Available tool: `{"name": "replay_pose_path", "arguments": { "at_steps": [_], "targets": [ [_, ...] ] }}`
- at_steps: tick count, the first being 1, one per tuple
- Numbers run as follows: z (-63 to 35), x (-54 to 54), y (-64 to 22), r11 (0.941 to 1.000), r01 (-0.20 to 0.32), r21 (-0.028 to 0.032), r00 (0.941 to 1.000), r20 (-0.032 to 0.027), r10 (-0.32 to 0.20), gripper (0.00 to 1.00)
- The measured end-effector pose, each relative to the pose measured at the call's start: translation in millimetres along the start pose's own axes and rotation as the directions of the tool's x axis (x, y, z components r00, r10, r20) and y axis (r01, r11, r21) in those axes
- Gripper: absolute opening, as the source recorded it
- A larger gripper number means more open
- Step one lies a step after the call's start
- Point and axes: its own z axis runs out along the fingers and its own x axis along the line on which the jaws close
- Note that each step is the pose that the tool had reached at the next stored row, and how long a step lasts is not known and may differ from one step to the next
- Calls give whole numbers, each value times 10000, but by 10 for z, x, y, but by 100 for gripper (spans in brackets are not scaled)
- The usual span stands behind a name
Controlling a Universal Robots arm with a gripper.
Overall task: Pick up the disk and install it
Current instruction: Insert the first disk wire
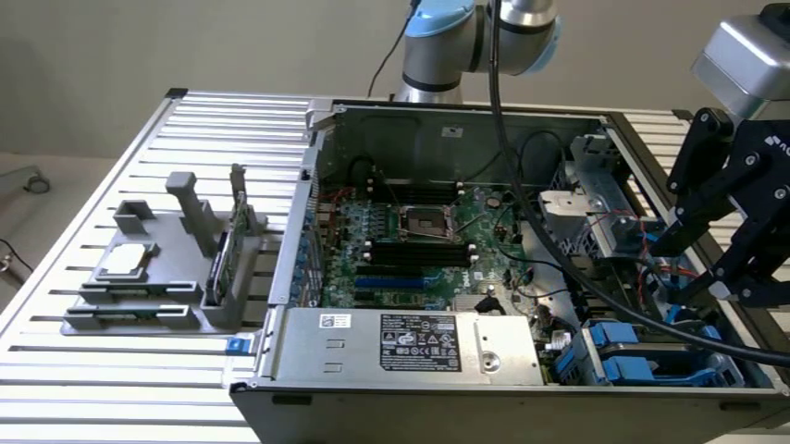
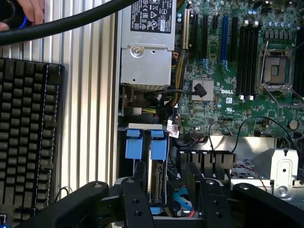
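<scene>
**Open gripper hangs over the blue drive slots**

The gripper [image 1: 698,268] [image 2: 166,172] is high over the open computer case [image 1: 324,199], at the exterior view's right. Its black fingers [image 2: 137,194] are spread wide and hold nothing.

Right under it, in the corner of the case, two blue handles stand side by side. The one nearer the green motherboard [image 2: 237,71] has grey metal behind it, so it looks like the disk [image 2: 158,151]. The other blue carrier [image 2: 134,142] is just beside it, on the outer side. The gripper is not touching either one.

The silver power supply [image 1: 408,340] sits next to the slots. A thick black cable [image 1: 543,242] runs across the case. On the ribbed tabletop [image 1: 124,370] there is a grey parts holder [image 1: 148,277] and a black keyboard [image 2: 26,142], and a person's hand [image 2: 34,8] shows at the edge.
</scene>
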Motion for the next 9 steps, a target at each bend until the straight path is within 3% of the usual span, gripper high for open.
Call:
{"name": "replay_pose_path", "arguments": {
  "at_steps": [6,9],
  "targets": [
    [0,0,0,10000,-8,0,10000,-1,8,47],
    [7,0,-2,9997,-250,14,9997,4,250,45]
  ]
}}
